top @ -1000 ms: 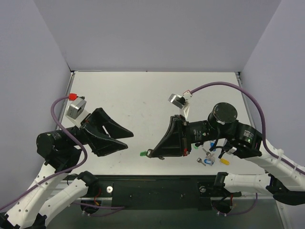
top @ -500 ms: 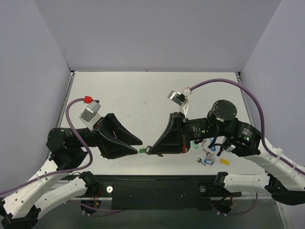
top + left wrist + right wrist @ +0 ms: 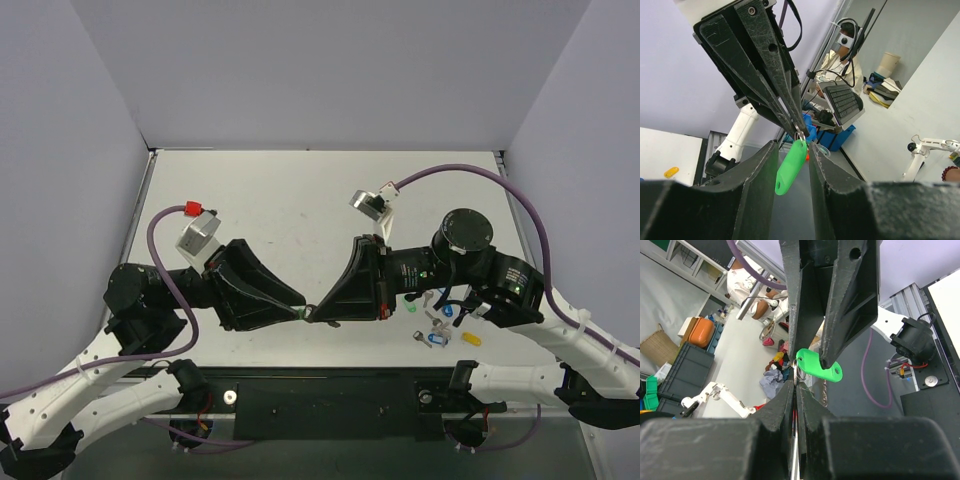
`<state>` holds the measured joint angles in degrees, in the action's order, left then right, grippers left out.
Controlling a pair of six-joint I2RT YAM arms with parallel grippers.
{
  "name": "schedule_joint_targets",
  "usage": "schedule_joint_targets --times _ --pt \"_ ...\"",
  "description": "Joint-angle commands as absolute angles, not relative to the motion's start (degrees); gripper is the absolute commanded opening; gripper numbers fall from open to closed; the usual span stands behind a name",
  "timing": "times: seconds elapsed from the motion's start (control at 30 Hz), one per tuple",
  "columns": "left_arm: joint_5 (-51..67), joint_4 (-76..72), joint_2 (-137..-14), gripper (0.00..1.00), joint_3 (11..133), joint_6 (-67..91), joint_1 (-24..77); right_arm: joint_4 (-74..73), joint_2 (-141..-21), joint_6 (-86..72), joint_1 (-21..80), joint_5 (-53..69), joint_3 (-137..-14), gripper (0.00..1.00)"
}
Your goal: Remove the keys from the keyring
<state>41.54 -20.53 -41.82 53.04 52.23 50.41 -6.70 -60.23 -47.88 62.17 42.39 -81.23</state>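
Two claws meet: right claw (image 3: 795,384) pinches the barely visible keyring (image 3: 800,135); left claw (image 3: 792,145) straddles the green key (image 3: 790,167), grip unclear.

green key (image 3: 791,167) head: smooth semi-gloss plastic. left gripper (image 3: 791,147) fingers (image 3: 740,195): matt black plastic, scuffed. keyring (image 3: 800,134): bright metal wire, probably.
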Motion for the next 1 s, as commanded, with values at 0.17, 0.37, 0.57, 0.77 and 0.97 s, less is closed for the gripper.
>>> schedule_joint_targets --times 0.17,0.37,0.57,0.77,0.97 --pt "39.99 -17.93 -42.10 0.40 56.51 49.40 52.38 -8.61 -60.03 -45.09 61.35 39.55 -84.20 0.00" --pt "40.25 -16.44 -42.63 0.35 57.22 48.78 53.00 -9.40 -59.77 -44.65 61.00 38.41 -84.11 0.00" --pt "39.99 -15.12 -42.98 0.33 57.48 47.99 53.61 -9.40 -59.50 -44.39 61.00 37.79 -84.20 0.00" --pt "39.46 -13.71 -42.98 0.28 57.65 46.94 54.05 -9.32 -59.33 -44.38 60.91 37.71 -84.20 0.00" --pt "38.41 -12.13 -42.72 0.26 57.92 46.23 54.05 -9.40 -58.97 -44.38 60.82 37.79 -84.11 0.00"
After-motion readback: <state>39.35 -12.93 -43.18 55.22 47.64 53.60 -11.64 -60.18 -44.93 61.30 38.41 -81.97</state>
